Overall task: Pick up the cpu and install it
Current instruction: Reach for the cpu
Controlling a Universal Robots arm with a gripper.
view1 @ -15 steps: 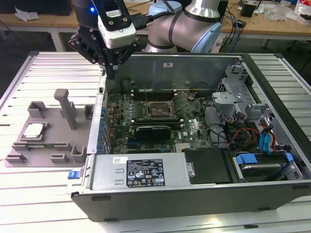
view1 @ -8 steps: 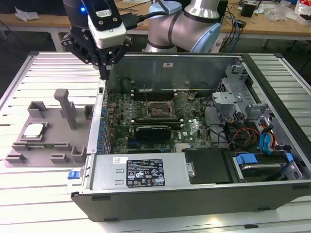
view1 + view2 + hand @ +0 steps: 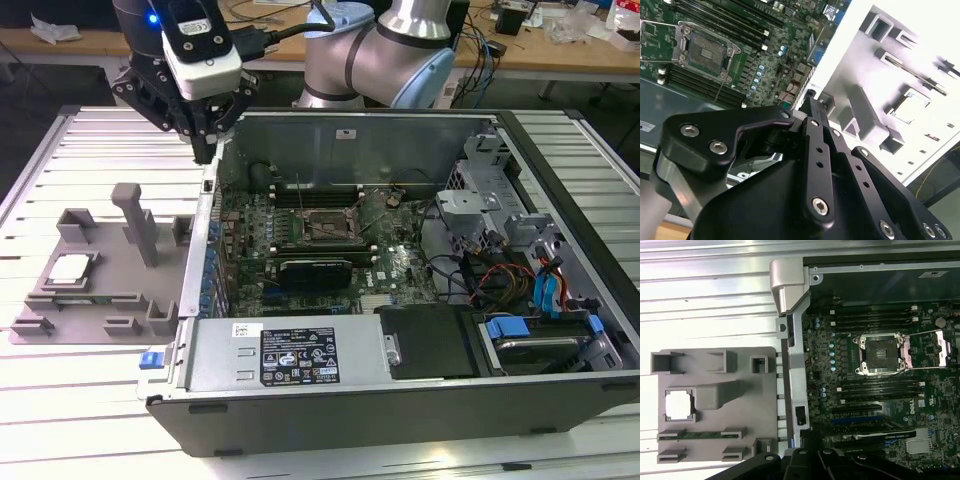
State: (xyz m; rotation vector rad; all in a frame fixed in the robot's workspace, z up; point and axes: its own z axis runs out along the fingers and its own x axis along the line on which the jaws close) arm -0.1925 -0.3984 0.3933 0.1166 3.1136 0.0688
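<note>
The cpu [image 3: 68, 268] is a small pale silver square lying flat in a recess of the grey plastic fixture [image 3: 100, 290], at the exterior view's left. It also shows as a bright square in both wrist views [image 3: 679, 405] [image 3: 910, 106]. My gripper [image 3: 208, 148] hangs above the far end of the computer case's left wall, between the fixture and the motherboard, well apart from the cpu. Nothing is seen in its grasp. The dark metal-framed socket [image 3: 325, 228] sits on the motherboard inside the case, with its frame swung open [image 3: 879, 354] [image 3: 705, 47].
The open computer case [image 3: 300, 365] lies on a ribbed metal table [image 3: 90, 420], with drive bays and cables at the exterior view's right. A tall upright block [image 3: 135, 220] rises from the fixture beside the case wall. Memory slots flank the socket.
</note>
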